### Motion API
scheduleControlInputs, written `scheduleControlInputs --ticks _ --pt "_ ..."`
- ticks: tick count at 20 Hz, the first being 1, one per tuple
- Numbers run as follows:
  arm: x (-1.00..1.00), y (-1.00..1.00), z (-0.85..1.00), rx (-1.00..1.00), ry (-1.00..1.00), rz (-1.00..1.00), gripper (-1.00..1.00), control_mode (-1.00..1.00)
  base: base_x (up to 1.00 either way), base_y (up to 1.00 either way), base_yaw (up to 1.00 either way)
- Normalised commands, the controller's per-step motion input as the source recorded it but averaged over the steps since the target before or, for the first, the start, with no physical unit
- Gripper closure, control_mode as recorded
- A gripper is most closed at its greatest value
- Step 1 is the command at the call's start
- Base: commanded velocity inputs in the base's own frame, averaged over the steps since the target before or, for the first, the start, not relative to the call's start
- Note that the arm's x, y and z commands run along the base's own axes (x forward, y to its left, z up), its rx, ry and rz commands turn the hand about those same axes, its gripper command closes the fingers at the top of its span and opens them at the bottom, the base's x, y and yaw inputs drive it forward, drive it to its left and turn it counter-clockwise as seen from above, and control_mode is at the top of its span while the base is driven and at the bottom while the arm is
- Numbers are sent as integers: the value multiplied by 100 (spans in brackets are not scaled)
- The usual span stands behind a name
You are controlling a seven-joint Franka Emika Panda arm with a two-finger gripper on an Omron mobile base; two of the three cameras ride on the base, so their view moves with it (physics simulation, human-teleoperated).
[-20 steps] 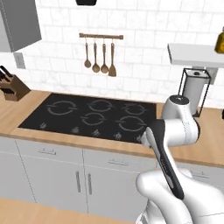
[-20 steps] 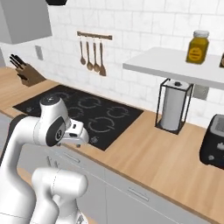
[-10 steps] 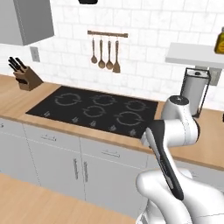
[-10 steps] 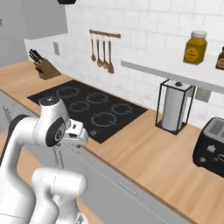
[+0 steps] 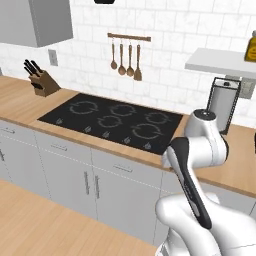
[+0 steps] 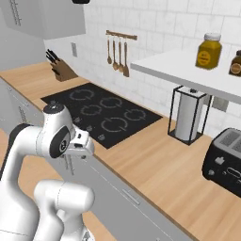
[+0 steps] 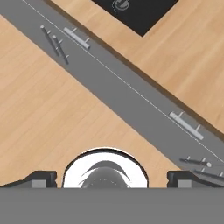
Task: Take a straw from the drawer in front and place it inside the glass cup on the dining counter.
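A white arm's end effector (image 7: 112,178), jaws spread wide and empty, looks down on shut grey drawer (image 7: 187,125) fronts below the black cooktop (image 5: 112,121) and its wood table (image 6: 155,169). The straw is presumably inside a closed drawer. It is likely light, thin and slippery, best pinched gently at mid-length.

Bright, even rendered light, soft faint shadows, no glare, slightly coarse detail throughout.

Light-wood counter (image 6: 155,164) running along the tiled wall, with black cooktop (image 5: 112,120) inset. Knife block (image 5: 42,82) at far left; paper-towel holder (image 6: 189,115) and black toaster (image 6: 226,162) standing further right.
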Motion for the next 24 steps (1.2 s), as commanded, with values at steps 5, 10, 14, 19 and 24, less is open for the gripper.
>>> scheduleControlInputs --ticks 5,10,14,19,24 --pt "0 85 -9 -15 0 10 -100 -100 0 0 0" --pt "16 96 -15 -27 0 6 -100 -100 0 0 0" --pt "83 54 -9 -15 4 0 -100 -100 0 0 0" --pt "100 17 -4 -11 12 15 -100 -100 0 0 0" --pt "92 10 -14 -14 0 20 -100 -100 0 0 0"
